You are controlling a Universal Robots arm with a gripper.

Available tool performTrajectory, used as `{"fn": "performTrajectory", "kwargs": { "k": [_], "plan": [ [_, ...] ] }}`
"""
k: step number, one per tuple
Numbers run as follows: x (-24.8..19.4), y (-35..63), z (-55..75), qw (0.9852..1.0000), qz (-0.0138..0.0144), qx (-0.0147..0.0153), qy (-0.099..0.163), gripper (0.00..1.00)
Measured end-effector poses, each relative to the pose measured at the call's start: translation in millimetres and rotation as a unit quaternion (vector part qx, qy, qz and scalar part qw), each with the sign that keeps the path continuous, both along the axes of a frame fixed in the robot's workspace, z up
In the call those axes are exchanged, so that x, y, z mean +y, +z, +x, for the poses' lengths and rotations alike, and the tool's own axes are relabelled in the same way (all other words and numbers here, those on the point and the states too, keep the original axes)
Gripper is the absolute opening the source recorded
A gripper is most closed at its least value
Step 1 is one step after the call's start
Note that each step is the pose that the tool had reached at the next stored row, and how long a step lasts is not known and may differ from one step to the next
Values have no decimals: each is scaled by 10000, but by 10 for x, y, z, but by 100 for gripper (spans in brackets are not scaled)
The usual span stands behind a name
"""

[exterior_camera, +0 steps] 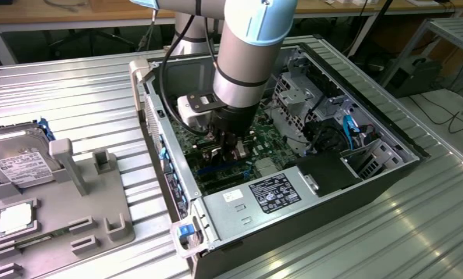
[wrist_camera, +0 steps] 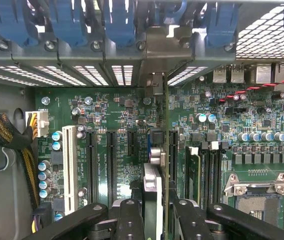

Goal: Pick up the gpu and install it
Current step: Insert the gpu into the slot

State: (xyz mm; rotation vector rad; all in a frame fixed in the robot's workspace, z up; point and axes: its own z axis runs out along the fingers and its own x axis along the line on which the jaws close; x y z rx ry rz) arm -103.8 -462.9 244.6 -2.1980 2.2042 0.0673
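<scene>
One card, the gpu, is what we see clamped edge-on in the gripper above the motherboard slots; tilt or misalignment could jam it.

Ribbed metal tabletop, wooden workbench behind, cables on pale floor.
</scene>
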Motion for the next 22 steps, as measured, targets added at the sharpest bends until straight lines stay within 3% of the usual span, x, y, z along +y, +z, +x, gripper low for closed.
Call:
{"fn": "performTrajectory", "kwargs": {
  "k": [22],
  "plan": [
    [1, -22, 0, 10000, 1, 0, 0, 28]
  ]
}}
